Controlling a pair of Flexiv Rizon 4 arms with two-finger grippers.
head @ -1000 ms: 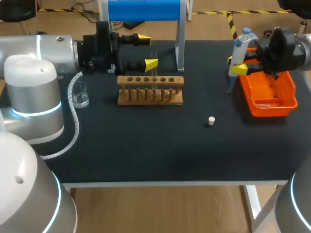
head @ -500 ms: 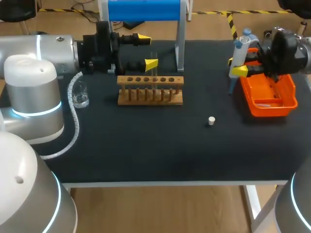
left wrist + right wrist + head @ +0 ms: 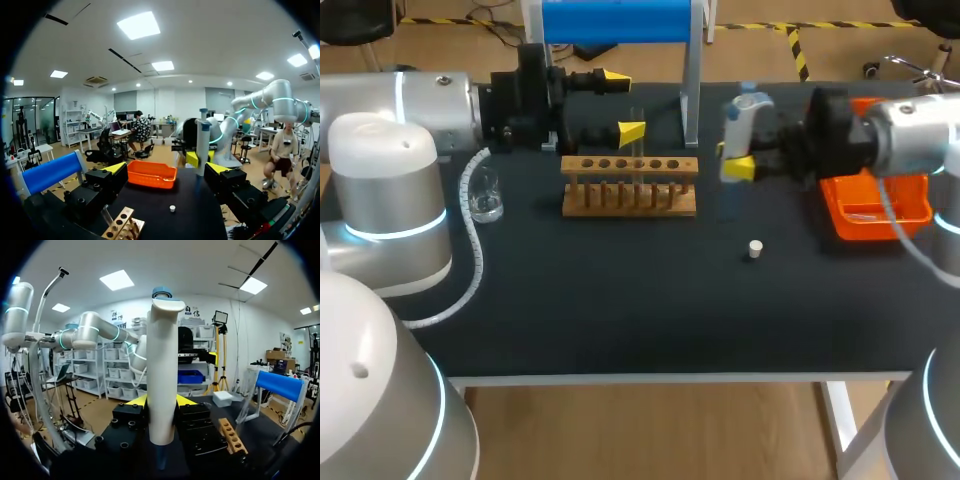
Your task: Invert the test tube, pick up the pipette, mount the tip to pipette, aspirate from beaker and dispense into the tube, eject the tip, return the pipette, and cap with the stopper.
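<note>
Pipette [image 3: 744, 120] | clamped upright in right gripper [image 3: 738, 160], near tabletop's far edge, beside tube rack [image 3: 630, 185] | left gripper [image 3: 621, 105] spread wide, empty | risk: test tube [image 3: 638, 130] may be knocked if pipette is carried low.

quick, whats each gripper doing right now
left gripper: open, holding nothing
right gripper: closed on the pipette
</note>
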